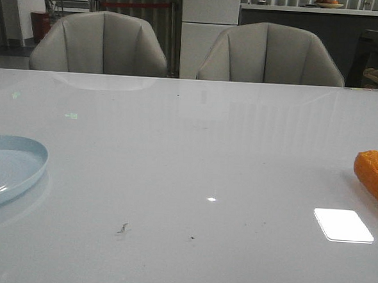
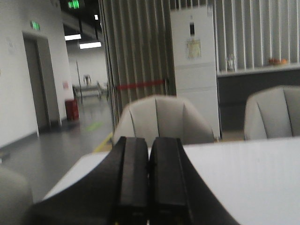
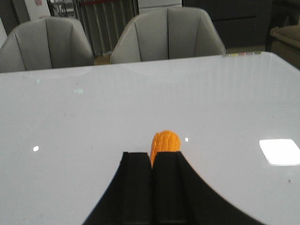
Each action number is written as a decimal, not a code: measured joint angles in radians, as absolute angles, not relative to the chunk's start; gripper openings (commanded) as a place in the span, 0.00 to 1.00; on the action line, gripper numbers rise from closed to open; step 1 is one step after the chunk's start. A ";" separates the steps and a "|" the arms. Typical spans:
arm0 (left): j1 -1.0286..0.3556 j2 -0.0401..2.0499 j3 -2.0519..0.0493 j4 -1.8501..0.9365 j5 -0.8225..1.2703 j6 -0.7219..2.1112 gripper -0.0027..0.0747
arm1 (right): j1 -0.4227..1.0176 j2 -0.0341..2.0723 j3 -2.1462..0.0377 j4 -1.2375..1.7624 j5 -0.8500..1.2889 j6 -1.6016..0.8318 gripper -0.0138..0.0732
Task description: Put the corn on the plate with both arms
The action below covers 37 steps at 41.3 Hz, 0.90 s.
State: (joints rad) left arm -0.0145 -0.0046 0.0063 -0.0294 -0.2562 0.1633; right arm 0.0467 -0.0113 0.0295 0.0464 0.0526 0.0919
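Note:
The orange-yellow corn point(image 1: 374, 175) lies on the white table at the far right, partly cut off by the edge of the front view. The pale blue plate point(image 1: 8, 166) sits at the far left, also partly cut off. Neither gripper shows in the front view. In the right wrist view, my right gripper point(image 3: 152, 154) has its fingers pressed together and empty. The corn's rounded end point(image 3: 165, 140) shows on the table just beyond its fingertips. In the left wrist view, my left gripper point(image 2: 149, 140) is shut and empty, above the table near its left end. The plate does not show there.
Two beige chairs point(image 1: 100, 43) point(image 1: 270, 55) stand behind the table's far edge. A bright rectangular light reflection point(image 1: 343, 225) lies on the glossy table point(image 1: 194, 155) near the corn. Small dark specks point(image 1: 123, 228) mark the front middle.

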 measured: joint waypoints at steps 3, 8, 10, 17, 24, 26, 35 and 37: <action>-0.015 -0.005 0.004 -0.029 -0.335 0.163 0.16 | 0.047 -0.011 0.029 0.046 -0.073 0.092 0.24; -0.015 -0.005 -0.067 -0.030 -0.347 0.163 0.16 | 0.047 -0.011 0.017 0.046 -0.306 0.099 0.24; -0.015 -0.005 -0.123 -0.032 -0.326 0.163 0.16 | 0.047 -0.011 -0.016 0.047 -0.334 0.111 0.24; -0.015 0.066 -0.353 -0.032 -0.210 0.163 0.16 | 0.047 -0.006 -0.263 0.047 -0.145 0.124 0.24; -0.015 0.259 -0.580 -0.032 -0.074 0.163 0.16 | 0.047 0.131 -0.524 0.047 0.077 0.126 0.24; -0.015 0.309 -0.633 -0.032 -0.031 0.163 0.16 | 0.047 0.187 -0.582 0.047 0.115 0.126 0.24; -0.015 0.541 -0.734 -0.032 0.182 0.163 0.16 | 0.047 0.467 -0.696 0.047 0.178 0.128 0.24; -0.015 0.591 -0.734 -0.032 0.194 0.163 0.16 | 0.047 0.532 -0.705 0.047 0.182 0.128 0.24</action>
